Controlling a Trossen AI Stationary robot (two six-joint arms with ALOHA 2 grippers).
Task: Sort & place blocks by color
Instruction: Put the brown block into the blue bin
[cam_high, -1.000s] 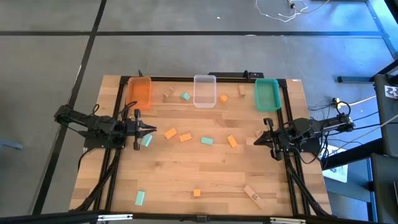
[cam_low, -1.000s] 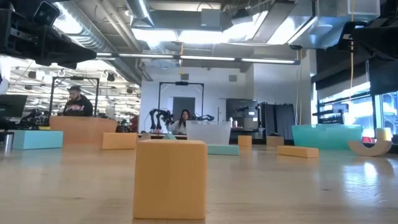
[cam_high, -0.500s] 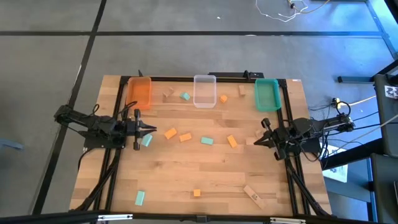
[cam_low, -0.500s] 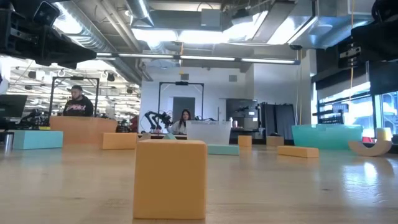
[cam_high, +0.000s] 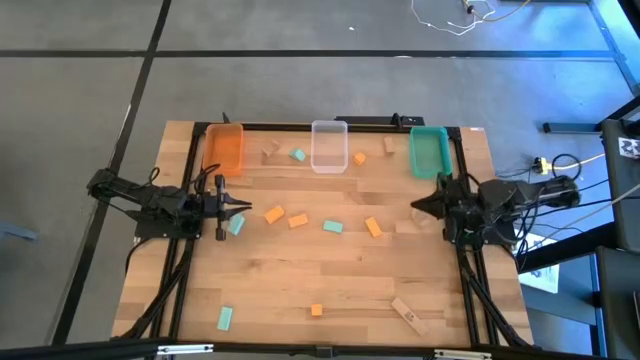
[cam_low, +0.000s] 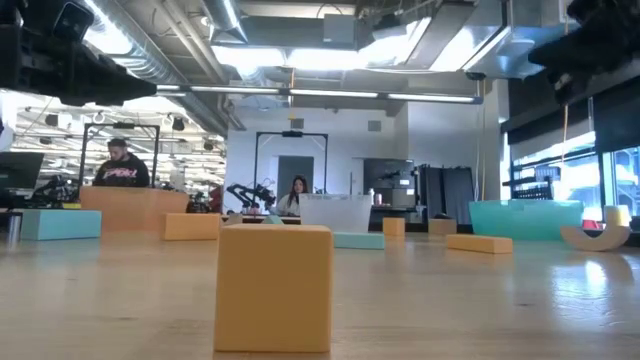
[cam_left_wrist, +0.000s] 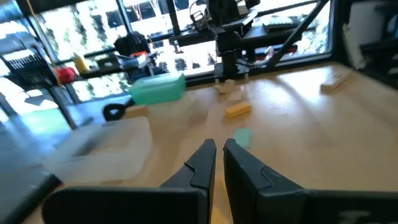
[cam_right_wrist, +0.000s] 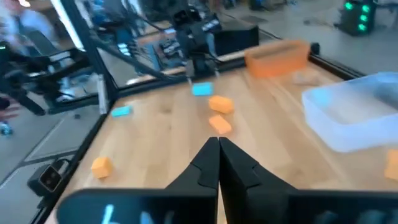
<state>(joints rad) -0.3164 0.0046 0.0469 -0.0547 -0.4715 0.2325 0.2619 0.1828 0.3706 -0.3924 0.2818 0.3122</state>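
Right gripper (cam_high: 418, 207) has swung toward teal bin (cam_high: 429, 152), jaws closed; left gripper (cam_high: 245, 209) nearly closed.

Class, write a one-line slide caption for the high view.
Left arm waits and right arm moves at the table's sides, blocks scattered, three bins along the far edge.

Across the upper part of the high view three bins stand in a row: orange bin (cam_high: 224, 148), clear bin (cam_high: 329, 146), teal bin (cam_high: 429, 152), with bare wood in the gaps between them, narrowed by a few small blocks. The middle band is dotted with scattered blocks (cam_high: 331, 226), well apart, leaving lanes. The lower part of the table (cam_high: 280, 290) is broadly open; only three blocks lie along the bottom edge. Arms occupy the left and right edges at mid-height.
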